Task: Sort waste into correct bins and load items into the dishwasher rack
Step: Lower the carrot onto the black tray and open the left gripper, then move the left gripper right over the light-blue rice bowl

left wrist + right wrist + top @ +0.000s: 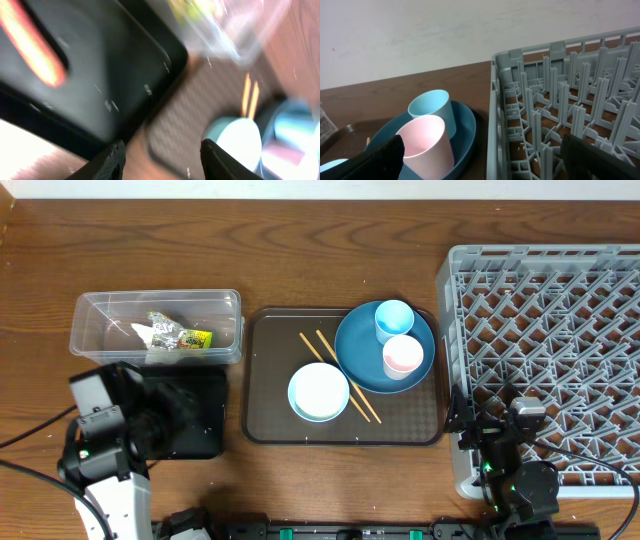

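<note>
Left pincer (162, 160) is released: jaws apart, nothing between them, hanging over the black tray (110, 65). Right pincer (480, 146) is spread wide and empty, raised at the left edge of the rack (540, 255).

By size: the rack takes the right of the tabletop with nothing loaded. The brown tray (275, 412) sits centre and carries every dish, so loading looks unstarted.

On its right end, nearest the rack, is the plate (360, 358). The blue cup (394, 320) and pink cup (403, 356) stand upright on it, so I'd say the cups come off before the plate can move.

Far left, the tub (90, 330) holds the wrapper (187, 337) and tissue (147, 333), so it reads as the dry-waste bin. The black tray lies just robot-side of the tub, partly under the left arm.

Left of the plate, the bowl (319, 393) sits upright, with the chopsticks (328, 348) lying diagonally between bowl and plate.

Smallest: the carrot (35, 47) lies in the black tray, free of the pincer — likely the food-waste side. White flecks (148, 89) nearby may be rice, but that view is too blurred to be sure.
</note>
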